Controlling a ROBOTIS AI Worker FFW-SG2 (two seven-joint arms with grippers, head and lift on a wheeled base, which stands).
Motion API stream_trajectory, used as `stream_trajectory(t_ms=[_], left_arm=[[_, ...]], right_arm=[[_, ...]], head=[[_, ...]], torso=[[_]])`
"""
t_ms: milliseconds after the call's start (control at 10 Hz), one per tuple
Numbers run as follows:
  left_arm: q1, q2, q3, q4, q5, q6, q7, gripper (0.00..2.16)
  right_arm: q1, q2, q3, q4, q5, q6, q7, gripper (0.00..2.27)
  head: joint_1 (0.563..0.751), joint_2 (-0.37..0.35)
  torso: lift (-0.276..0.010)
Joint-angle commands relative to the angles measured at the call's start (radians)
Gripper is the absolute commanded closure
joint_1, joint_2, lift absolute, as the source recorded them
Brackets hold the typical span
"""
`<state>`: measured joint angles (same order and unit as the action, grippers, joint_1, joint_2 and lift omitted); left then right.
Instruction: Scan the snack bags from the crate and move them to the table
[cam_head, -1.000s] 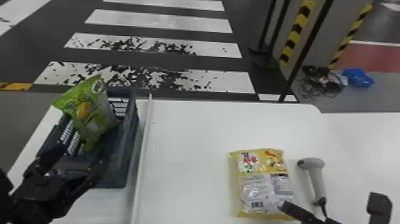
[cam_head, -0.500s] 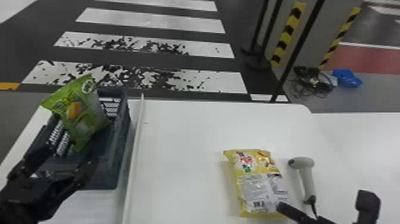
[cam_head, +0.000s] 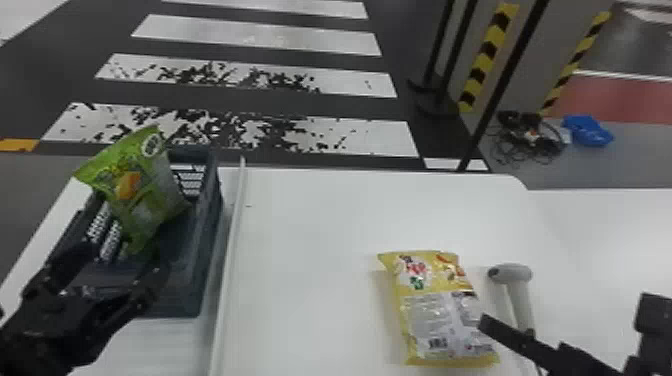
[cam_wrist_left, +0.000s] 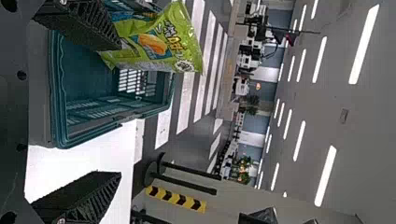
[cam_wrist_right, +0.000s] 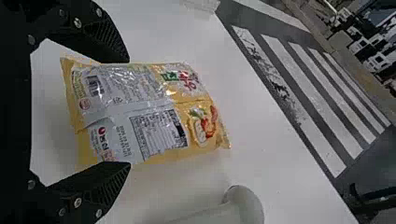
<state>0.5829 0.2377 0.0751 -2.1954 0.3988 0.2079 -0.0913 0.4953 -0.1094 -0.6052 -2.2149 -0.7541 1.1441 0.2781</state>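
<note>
With left gripper released, can see green bag leaning in crate at the worktop's left edge. With right gripper released, can see yellow bag lying nearer than the far right corner.

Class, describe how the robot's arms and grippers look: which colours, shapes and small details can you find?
The left gripper and right gripper are black, like what shows of the arms. Each has two wedge-shaped fingers with slanting ribs along their sides; silvery round screws dot the right one's finger mounts.
</note>
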Motion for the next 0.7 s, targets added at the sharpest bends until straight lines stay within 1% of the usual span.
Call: stream_trajectory(t_ms=[0, 100, 200, 400, 500, 600], left_arm=[[0.0, 0.0, 0.0, 0.0, 0.0, 0.0, 0.001, 0.03], [0.0, 0.0, 0.0, 0.003, 0.0, 0.0, 0.001, 0.03], [0.0, 0.0, 0.0, 0.008, 0.0, 0.0, -0.001, 0.03], [0.0, 0.0, 0.002, 0.017, 0.0, -0.003, -0.001, 0.03], [0.0, 0.0, 0.002, 0.02, 0.0, -0.003, -0.001, 0.03], [0.0, 0.0, 0.002, 0.02, 0.0, -0.003, -0.002, 0.03]], right_arm=[[0.0, -0.004, 0.022, -0.034, 0.042, -0.028, 0.024, 0.78], [-0.003, -0.006, 0.053, -0.037, 0.085, -0.065, 0.053, 1.6], [-0.004, -0.012, 0.087, -0.035, 0.136, -0.12, 0.081, 2.22], [-0.004, -0.024, 0.168, 0.003, 0.254, -0.335, 0.135, 2.25], [-0.014, -0.049, 0.217, 0.044, 0.32, -0.427, 0.151, 2.24], [-0.034, -0.05, 0.252, 0.092, 0.374, -0.482, 0.179, 2.24]], head=[[0.695, -0.135], [0.695, -0.128], [0.695, -0.118], [0.695, -0.102], [0.695, -0.095], [0.695, -0.091]], torso=[[-0.095], [-0.095], [-0.095], [-0.095], [-0.095], [-0.095]])
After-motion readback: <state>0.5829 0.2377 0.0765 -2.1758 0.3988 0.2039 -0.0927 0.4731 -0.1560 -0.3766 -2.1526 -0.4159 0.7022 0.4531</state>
